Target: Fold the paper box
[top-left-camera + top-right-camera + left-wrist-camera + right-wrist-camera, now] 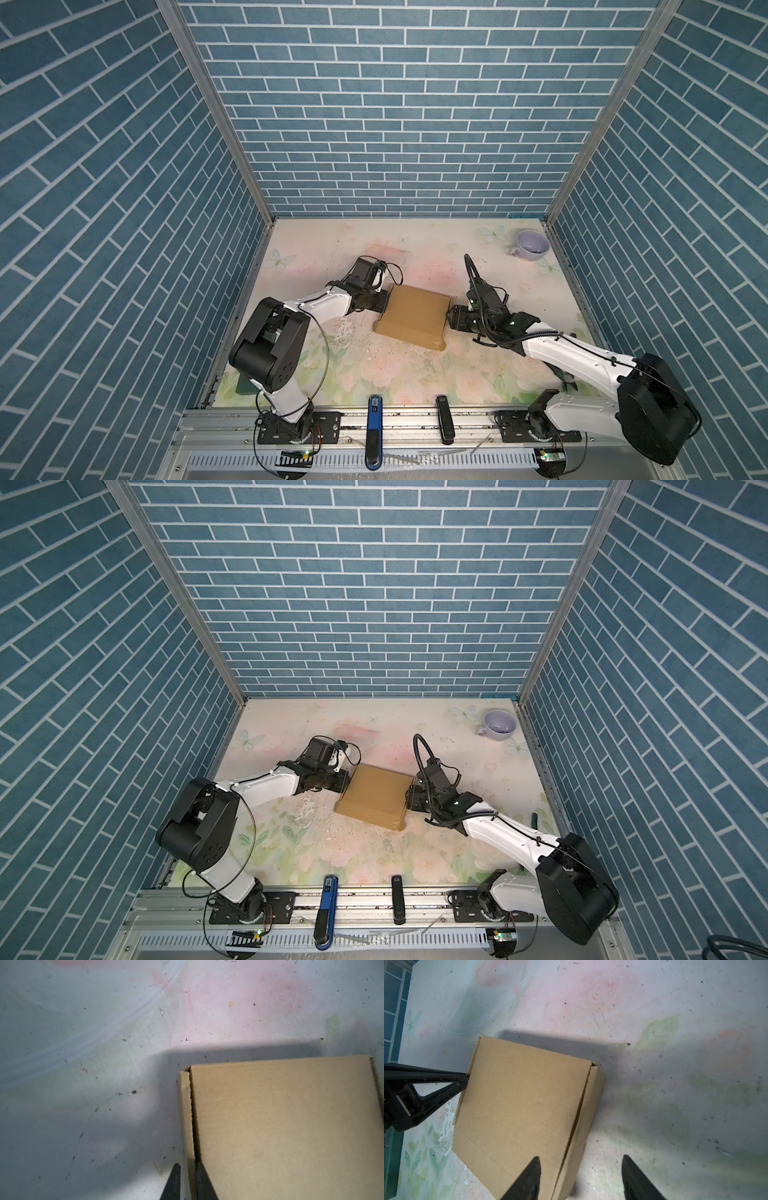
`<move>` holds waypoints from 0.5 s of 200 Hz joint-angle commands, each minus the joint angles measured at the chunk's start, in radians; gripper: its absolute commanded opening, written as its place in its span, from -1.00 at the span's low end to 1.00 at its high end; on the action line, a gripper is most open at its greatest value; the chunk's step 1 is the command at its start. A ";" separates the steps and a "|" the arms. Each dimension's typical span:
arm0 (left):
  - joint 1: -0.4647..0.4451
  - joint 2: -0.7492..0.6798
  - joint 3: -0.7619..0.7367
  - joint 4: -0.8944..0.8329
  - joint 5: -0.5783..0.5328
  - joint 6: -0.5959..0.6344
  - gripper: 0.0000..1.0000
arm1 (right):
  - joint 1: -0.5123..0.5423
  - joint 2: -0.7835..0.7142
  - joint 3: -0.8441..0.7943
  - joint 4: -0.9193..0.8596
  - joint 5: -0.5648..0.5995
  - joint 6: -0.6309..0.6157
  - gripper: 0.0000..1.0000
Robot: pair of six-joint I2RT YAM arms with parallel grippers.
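Left jaws astride paper box [286, 1126] side wall, wrist view only

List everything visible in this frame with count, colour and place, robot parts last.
paper box: one, brown, mid-table, lid down, between both tools
mug: one, lilac, far right table corner, upright
table: one, pale floral print, scuffed
walls: three, blue brick pattern, around the table
blue item: one, blue and black, front rail, left of centre
black item: one, black, front rail, right of centre
green pad: one, dark green, front left corner, partly under the left arm
left tool: one, black, pinching the box's side wall
right tool: one, black, open, astride the box's right edge
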 commanded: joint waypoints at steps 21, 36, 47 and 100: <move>0.028 0.007 -0.052 0.009 0.015 -0.010 -0.71 | -0.007 -0.012 -0.031 0.042 -0.016 0.073 0.26; 0.032 0.005 -0.062 0.017 0.023 -0.011 -0.70 | -0.009 -0.013 -0.040 0.067 -0.028 0.088 0.28; 0.035 0.002 -0.066 0.020 0.026 -0.012 -0.71 | -0.009 -0.014 -0.050 0.096 -0.039 0.107 0.32; 0.038 0.000 -0.080 0.040 0.037 -0.012 -0.71 | -0.014 0.021 -0.110 0.312 -0.113 0.200 0.46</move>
